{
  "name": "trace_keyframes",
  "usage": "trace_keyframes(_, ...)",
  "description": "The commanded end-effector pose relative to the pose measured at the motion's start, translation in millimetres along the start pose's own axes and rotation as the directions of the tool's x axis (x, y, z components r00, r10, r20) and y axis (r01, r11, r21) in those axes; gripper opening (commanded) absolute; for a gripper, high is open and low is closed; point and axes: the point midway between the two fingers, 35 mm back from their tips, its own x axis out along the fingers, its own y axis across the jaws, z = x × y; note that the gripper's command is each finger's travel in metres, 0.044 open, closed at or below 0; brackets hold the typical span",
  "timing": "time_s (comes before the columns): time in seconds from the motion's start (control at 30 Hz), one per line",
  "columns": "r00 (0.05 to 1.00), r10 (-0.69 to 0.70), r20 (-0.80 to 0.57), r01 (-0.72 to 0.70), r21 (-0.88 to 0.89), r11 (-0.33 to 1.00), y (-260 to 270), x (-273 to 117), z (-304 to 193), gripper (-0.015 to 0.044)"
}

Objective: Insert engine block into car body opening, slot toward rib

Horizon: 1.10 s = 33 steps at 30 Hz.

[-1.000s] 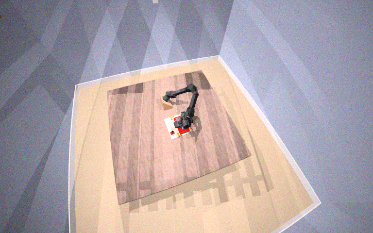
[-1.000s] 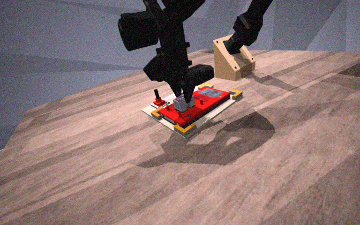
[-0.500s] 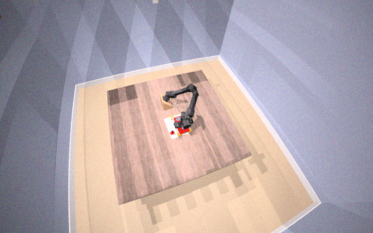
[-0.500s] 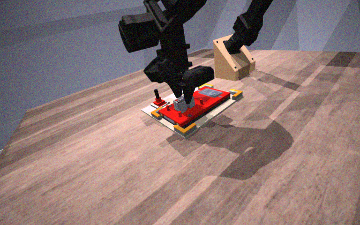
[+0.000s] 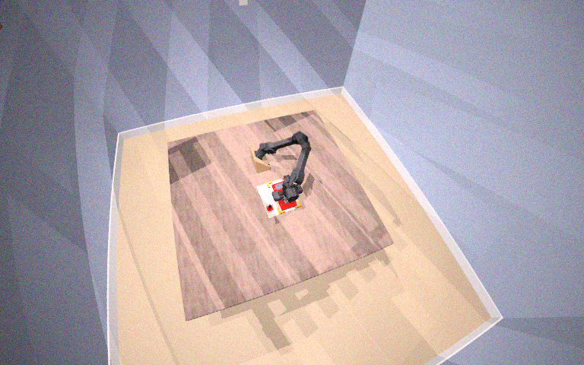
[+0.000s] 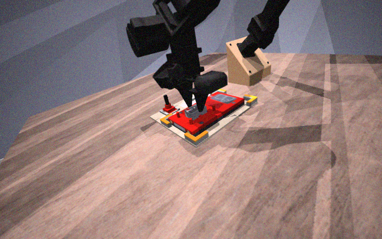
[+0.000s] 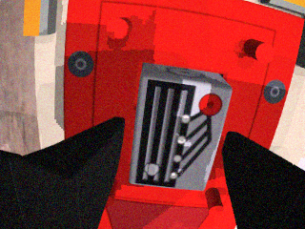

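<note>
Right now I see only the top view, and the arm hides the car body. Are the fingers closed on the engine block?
Observer: No. In the wrist view the gripper is open; a narrow gap shows beside the engine block.
Operator: Is the block inside the opening?
Observer: Yes. In the exterior view its top stands slightly above the car body, so I cannot confirm that it is fully down.
Operator: Is anything close to my way out?
Observer: A black post on a small red base stands beside the car body. Lifting straight up looks safest.
</note>
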Motion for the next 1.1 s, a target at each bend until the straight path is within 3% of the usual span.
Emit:
trace_keyframes(0.0, 1.0, -0.001, 0.0, 0.001, -0.001, 1.0, 0, 0, 0, 0.0291)
trace_keyframes(0.2, 1.0, -0.001, 0.0, 0.001, -0.001, 1.0, 0, 0, 0, 0.044)
trace_keyframes(0.77, 1.0, 0.005, 0.0, -0.005, 0.004, 1.0, -2, -14, -1, 0.044)
trace_keyframes(1.07, 1.0, 0.005, 0.0, -0.005, 0.004, 1.0, -2, -14, -1, 0.0204)
